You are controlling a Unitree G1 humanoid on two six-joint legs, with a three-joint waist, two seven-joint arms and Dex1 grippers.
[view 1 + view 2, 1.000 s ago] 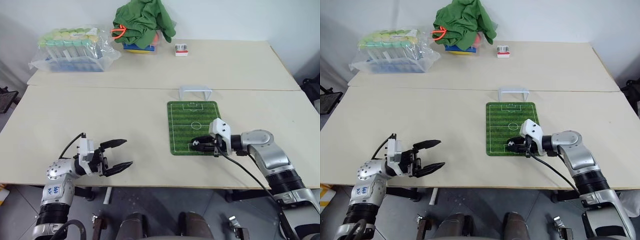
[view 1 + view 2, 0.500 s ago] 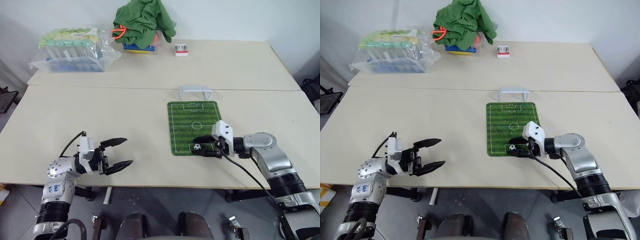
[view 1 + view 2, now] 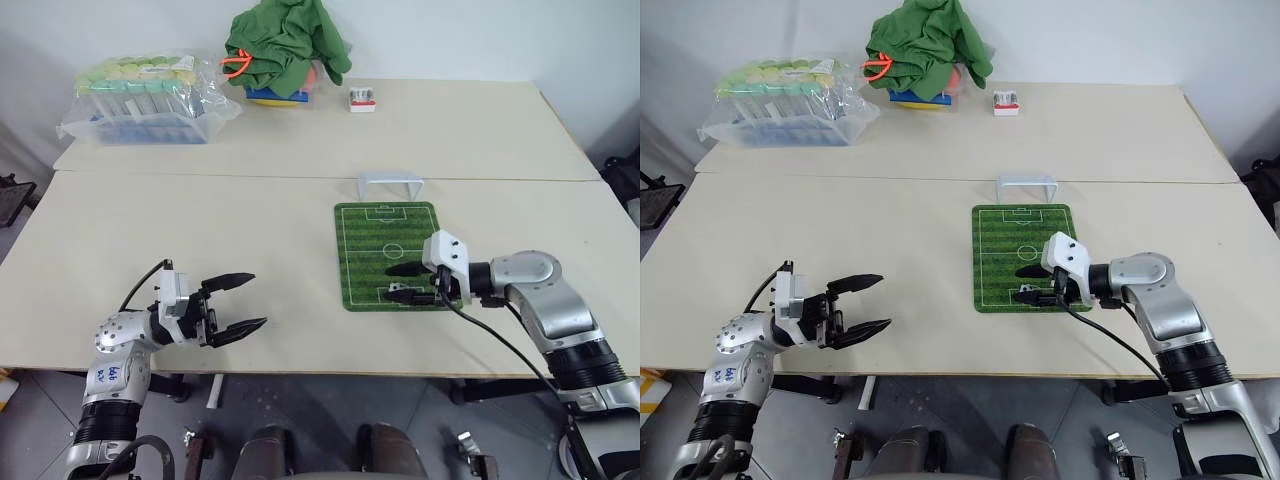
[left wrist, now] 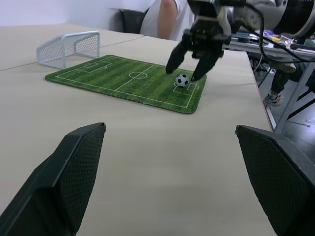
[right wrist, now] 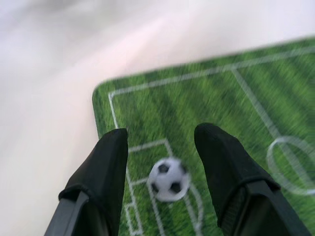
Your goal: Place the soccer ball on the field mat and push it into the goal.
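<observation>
Left gripper [image 3: 243, 304] sits open and empty over the table's [image 3: 250, 215] near edge. Placing looks done: soccer ball [image 4: 182, 80] rests on field mat [image 3: 370, 225] at its near end, right gripper [image 4: 188, 61] spread open just above, not gripping. Left to do, prob.: push ball across mat into goal [image 3: 390, 183] at far edge. Left wrist cam shows ball clear of fingers; head cams barely show it.

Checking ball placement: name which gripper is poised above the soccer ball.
The right gripper, open above the soccer ball on the field mat; the left gripper hangs over bare table, far away.
</observation>
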